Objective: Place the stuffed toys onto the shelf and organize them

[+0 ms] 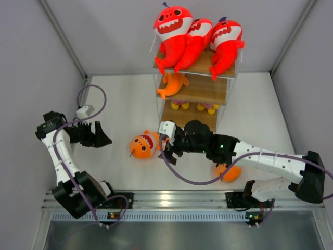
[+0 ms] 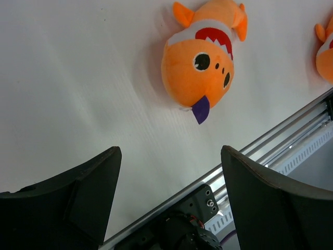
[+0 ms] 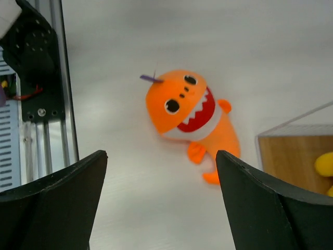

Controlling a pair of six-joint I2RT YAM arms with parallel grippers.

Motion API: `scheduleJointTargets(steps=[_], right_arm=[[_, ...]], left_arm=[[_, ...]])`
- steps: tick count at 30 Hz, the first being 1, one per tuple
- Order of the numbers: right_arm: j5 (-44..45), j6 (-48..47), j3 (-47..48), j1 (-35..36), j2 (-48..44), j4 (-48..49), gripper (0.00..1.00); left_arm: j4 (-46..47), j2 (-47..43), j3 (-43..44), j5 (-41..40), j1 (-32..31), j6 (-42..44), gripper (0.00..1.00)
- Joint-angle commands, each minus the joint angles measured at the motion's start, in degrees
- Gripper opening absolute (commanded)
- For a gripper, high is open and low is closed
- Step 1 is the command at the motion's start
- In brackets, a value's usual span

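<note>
White arms (image 1: 270, 161), black hands (image 1: 101, 136) (purple cables (image 1: 91, 85))

A white surface (image 1: 122, 101) enclosed by plain grey walls (image 1: 28, 49) left, far and right; a metal rail (image 1: 171, 197) lines its near edge

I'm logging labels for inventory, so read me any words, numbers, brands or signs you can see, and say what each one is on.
No text can be read in any view.
The small purple fabric tag on the orange fish-shaped plush toy: looks blank, no print visible.
The red shark-shaped plush toys and the light wooden wire-framed shelf: no lettering visible.
</note>
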Motion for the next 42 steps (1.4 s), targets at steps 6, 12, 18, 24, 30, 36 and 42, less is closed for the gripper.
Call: scheduleJointTargets(steps=[6, 12, 18, 24, 30, 36, 42], right_arm=[[7.81, 6.55, -14.92, -0.28, 2.40, 21.08, 0.87], [3.77, 9.19, -12.81, -8.10, 11.45, 26.53, 0.85], [8.34, 7.78, -10.08, -9.86, 19.89, 28.11, 0.82], [13.52, 10.86, -8.24, -10.92, 25.61, 27.42, 0.81], [15.10, 12.79, -7.27, -11.36, 29.48, 24.87, 0.79], [11.07, 15.96, -6.13, -11.27, 33.61, 23.46, 0.55], [6.23, 14.20, -9.64, -8.11, 30.89, 20.74, 0.30]], left_arm=[[7.47, -3.78, -1.44, -7.10, -1.17, -4.79, 0.83], [8.62, -3.69, -2.15, -9.31, -1.87, -5.41, 0.83], [8.62, -4.30, -2.76, -8.60, -1.96, -3.83, 0.84], [8.70, -2.99, -2.67, -7.46, -1.96, -3.21, 0.84], [8.70, -2.98, -2.67, -6.49, -1.96, -2.07, 0.84], [8.62, -2.37, -2.23, -5.09, -2.05, -1.81, 0.84], [8.70, -2.72, -2.32, -5.43, -2.05, -1.45, 0.84]])
